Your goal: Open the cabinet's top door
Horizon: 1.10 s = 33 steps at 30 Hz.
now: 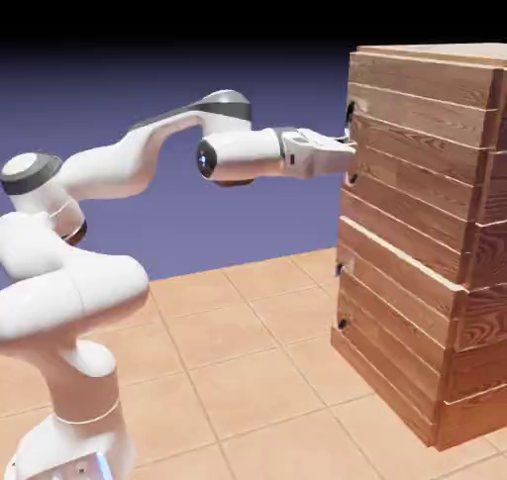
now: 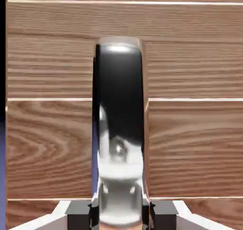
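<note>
Shiny silver, the upright handle (image 2: 119, 82) runs toward twelve o'clock from the gripper (image 2: 120, 210), its fingers pinching the bar, top door (image 2: 194, 148) behind.

The arm (image 1: 129, 170) is glossy white with dark grey bands.

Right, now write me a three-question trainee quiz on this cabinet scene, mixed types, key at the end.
1. True or false: the gripper is wide open, away from any handle.
2. Multiple choice: the top door is made of
a) glass
b) wood planks
c) plain white metal
3. Fill in: in the hand view, the top door's handle shows between the two grey ____.

Key: 1 false, shut on the handle; 2 b; 3 finger tips
</note>
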Tool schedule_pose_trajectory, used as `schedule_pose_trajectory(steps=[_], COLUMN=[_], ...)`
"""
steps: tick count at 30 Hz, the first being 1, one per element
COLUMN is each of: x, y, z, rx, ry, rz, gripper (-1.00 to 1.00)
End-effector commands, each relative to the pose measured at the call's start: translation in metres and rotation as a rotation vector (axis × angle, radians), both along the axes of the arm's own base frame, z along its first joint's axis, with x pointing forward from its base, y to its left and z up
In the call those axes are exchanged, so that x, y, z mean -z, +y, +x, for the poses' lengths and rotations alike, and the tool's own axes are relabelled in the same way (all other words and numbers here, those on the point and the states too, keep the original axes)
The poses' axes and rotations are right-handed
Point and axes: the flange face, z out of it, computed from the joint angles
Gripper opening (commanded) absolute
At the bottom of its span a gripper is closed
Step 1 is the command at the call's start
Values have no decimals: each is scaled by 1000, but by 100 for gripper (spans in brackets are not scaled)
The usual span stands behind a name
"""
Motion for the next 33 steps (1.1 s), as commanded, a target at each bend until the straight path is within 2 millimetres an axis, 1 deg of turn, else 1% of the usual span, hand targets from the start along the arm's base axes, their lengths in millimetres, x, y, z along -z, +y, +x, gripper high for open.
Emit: schedule_pose_trajectory(steps=[1,8,15,21,25,33], x=[0,0,0,0,0,0], y=[-5,-43,-84,-122,-150,-206], z=[-8,-58,-96,-120,-134,-153], rx=[-28,-223,-394,-532,-630,-812], ry=[0,0,0,0,0,0], rz=[0,0,0,0,0,0], gripper=[-100,-100,-100,-100,-100,-100])
